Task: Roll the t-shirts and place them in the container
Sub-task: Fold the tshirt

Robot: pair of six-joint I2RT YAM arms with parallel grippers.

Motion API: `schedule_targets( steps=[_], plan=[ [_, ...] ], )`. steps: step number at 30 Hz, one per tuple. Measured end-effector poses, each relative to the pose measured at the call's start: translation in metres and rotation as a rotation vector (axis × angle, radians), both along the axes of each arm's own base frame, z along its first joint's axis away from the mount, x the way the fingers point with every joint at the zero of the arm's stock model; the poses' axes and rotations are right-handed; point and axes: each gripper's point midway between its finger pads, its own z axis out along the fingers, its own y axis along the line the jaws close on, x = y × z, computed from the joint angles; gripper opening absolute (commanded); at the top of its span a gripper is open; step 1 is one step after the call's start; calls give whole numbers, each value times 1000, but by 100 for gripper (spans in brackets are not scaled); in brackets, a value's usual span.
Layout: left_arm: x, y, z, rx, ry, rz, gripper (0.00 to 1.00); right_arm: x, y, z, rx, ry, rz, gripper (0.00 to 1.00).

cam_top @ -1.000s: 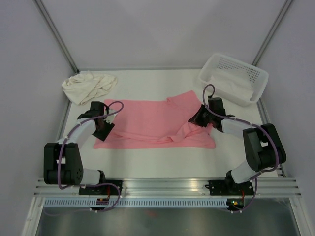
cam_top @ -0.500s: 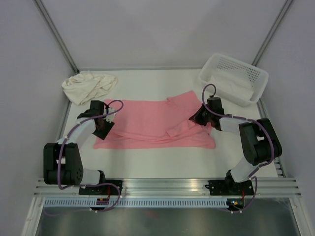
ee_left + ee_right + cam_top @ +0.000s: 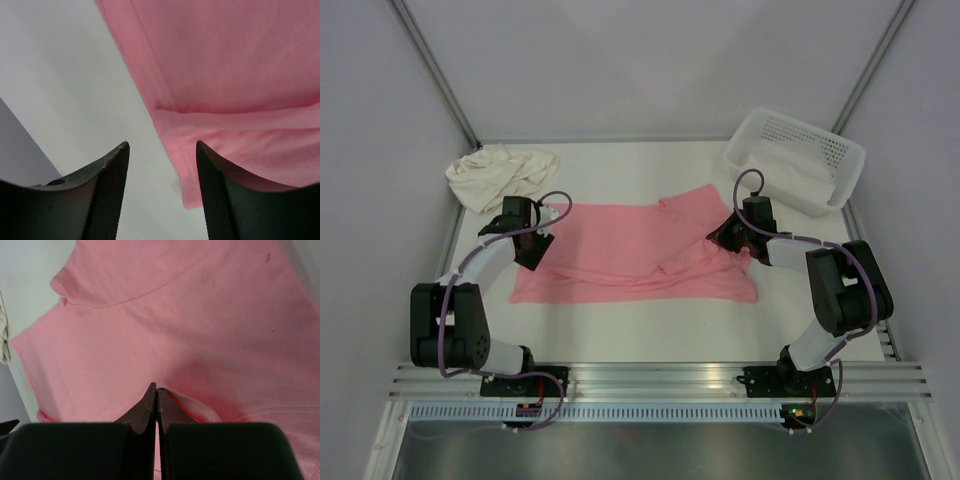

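Salmon t-shirt [image 3: 630, 255]: spread flat, near-left of basket [image 3: 775, 183]. Cream t-shirt [image 3: 500, 175]: crumpled far left of basket. Right gripper [image 3: 156, 387] clenched on a salmon fold; left gripper [image 3: 161, 146] released at the hem farthest from basket. Risk: the thin pinch could slip and the cloth bunch.

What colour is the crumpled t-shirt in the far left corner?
The crumpled t-shirt is cream off-white, seen best in the top external view.

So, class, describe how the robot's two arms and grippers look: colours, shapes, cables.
The left arm and right arm each have chunky black joints, white links and a looping purple cable, on black bases bolted to a silver rail. The left gripper and right gripper have dark tapering fingers; the left's show a fine mesh texture.
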Motion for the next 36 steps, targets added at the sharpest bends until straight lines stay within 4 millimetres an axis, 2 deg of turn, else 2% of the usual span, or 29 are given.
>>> schedule_targets(
  steps=[5, 6, 7, 8, 10, 15, 19, 21, 23, 25, 28, 32, 34, 36],
  plan=[
    [9, -1, -11, -1, 4, -18, 61, 2, -3, -1, -11, -3, -14, 2],
    [11, -1, -14, 1, 4, -21, 61, 2, -3, -1, -13, -5, -16, 7],
    [14, -1, -16, 4, 3, -25, 60, 3, -4, -1, -15, -6, -19, 23],
    [16, -1, -19, 6, 4, -27, 60, 3, -4, -1, -19, -7, -22, 31],
    [19, 0, -23, 11, 5, -28, 56, 4, -9, -3, -44, -9, -31, 40],
    [24, 2, -26, 24, -8, -22, 46, 4, -25, -8, -166, -12, -14, 43],
    [26, 2, -26, 24, -19, -22, 37, 11, -25, 9, -264, -58, 75, 42],
    [25, 2, -26, 24, -20, -23, 34, 12, -12, 22, -327, -112, 148, 43],
    [23, 2, -27, 24, -20, -23, 27, 5, 16, 34, -365, -168, 255, 45],
    [21, 2, -27, 24, -17, -23, 18, -11, 54, 40, -386, -222, 392, 47],
    [19, 2, -30, 24, -9, -22, 16, -40, 96, 34, -430, -253, 575, 47],
    [19, 2, -30, 23, -10, -22, 8, -66, 124, 11, -512, -231, 729, 46],
    [19, 2, -30, 24, -10, -22, 3, -76, 129, -3, -565, -203, 781, 46],
    [19, 2, -30, 24, -10, -22, 2, -83, 130, -8, -589, -191, 806, 46]
  ],
)
